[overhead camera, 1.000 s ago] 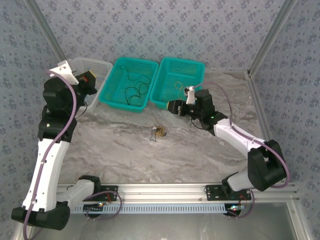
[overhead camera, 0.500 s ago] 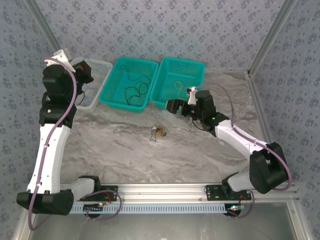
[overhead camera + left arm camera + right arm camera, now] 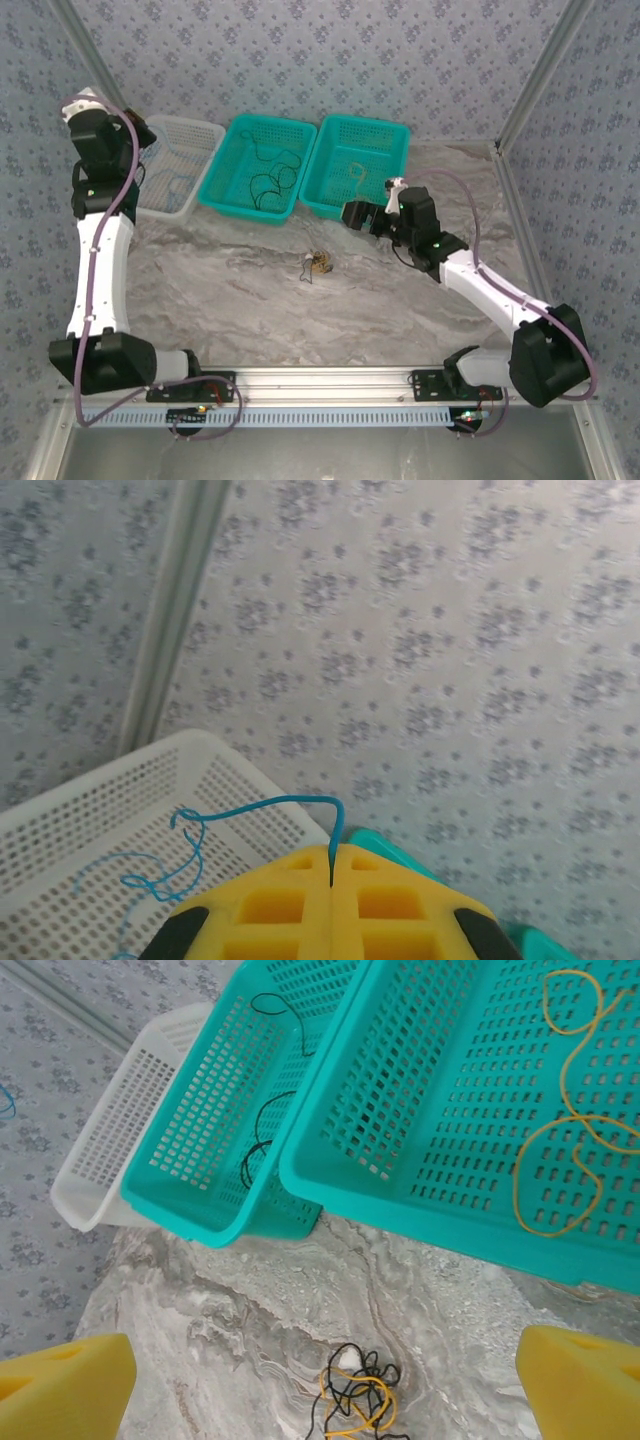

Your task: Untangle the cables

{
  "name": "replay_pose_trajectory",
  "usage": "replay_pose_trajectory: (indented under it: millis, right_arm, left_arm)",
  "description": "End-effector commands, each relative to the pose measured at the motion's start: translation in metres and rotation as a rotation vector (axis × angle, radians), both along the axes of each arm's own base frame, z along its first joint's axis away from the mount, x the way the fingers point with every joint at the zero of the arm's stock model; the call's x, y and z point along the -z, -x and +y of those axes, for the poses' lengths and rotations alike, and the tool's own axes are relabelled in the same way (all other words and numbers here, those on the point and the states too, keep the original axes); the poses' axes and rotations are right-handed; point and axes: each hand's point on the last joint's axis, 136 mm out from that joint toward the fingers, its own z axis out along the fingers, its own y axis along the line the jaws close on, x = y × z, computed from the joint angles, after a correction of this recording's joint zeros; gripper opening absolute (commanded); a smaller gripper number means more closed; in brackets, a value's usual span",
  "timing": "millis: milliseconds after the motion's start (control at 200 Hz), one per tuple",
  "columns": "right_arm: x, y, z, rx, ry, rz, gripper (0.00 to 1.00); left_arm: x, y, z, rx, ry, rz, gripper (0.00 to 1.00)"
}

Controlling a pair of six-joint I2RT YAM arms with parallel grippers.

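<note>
One thin blue cable [image 3: 262,801] pinched in left claw [image 3: 331,875]; right claw [image 3: 322,1380] wide by front rim of right teal basket.

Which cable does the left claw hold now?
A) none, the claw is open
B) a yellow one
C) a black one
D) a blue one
D: in the left wrist view the yellow pads of the left claw are shut on a thin blue cable, which arcs over toward the white basket.
</note>
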Motion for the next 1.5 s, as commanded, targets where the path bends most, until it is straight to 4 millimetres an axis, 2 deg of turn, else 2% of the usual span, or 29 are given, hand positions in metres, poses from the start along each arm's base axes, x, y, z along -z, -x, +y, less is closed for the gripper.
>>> replay_pose_trajectory:
  millis: [0, 195, 385, 610, 645, 675, 715, 785, 849, 989, 1119, 1369, 1494]
  right_arm:
    - [0.004, 0.002, -0.011, 0.039, 0.044, 0.007, 1.00]
    - [0.002, 0.003, -0.014, 0.053, 0.057, 0.009, 1.00]
    - [0.001, 0.003, -0.016, 0.059, 0.076, 0.014, 1.00]
    - [0.000, 0.003, -0.016, 0.053, 0.078, 0.013, 1.00]
    - [0.000, 0.003, -0.016, 0.052, 0.077, 0.014, 1.00]
    - [0.000, 0.004, -0.015, 0.049, 0.077, 0.014, 1.00]
    - [-0.001, 0.004, -0.016, 0.048, 0.078, 0.013, 1.00]
    - [0.000, 0.005, -0.017, 0.049, 0.084, 0.013, 1.00]
    - [0.000, 0.005, -0.018, 0.053, 0.088, 0.015, 1.00]
    - [0.004, 0.005, -0.022, 0.073, 0.098, 0.031, 1.00]
    - [0.007, 0.004, -0.027, 0.102, 0.103, 0.047, 1.00]
    - [0.010, 0.005, -0.028, 0.106, 0.106, 0.056, 1.00]
    - [0.012, 0.007, -0.024, 0.098, 0.089, 0.079, 1.00]
  left_arm:
    - [-0.014, -0.012, 0.019, -0.032, -0.013, -0.046, 0.00]
    - [0.020, -0.043, 0.043, -0.053, 0.011, 0.001, 0.00]
    - [0.049, -0.064, 0.067, -0.116, 0.040, 0.059, 0.00]
    - [0.093, -0.084, 0.079, -0.155, 0.054, 0.167, 0.00]
    - [0.099, -0.087, 0.080, -0.157, 0.058, 0.183, 0.04]
    - [0.103, -0.089, 0.081, -0.157, 0.062, 0.199, 0.11]
    - [0.109, -0.092, 0.081, -0.157, 0.067, 0.221, 0.26]
    - [0.117, -0.096, 0.082, -0.156, 0.081, 0.271, 0.60]
    - [0.124, -0.099, 0.082, -0.153, 0.093, 0.322, 0.73]
    - [0.131, -0.101, 0.078, -0.138, 0.109, 0.391, 0.85]
    - [0.129, -0.099, 0.071, -0.126, 0.095, 0.400, 0.99]
    - [0.114, -0.099, 0.035, -0.054, 0.053, 0.373, 0.99]
    - [0.102, -0.099, 0.000, 0.056, 0.057, 0.292, 0.99]
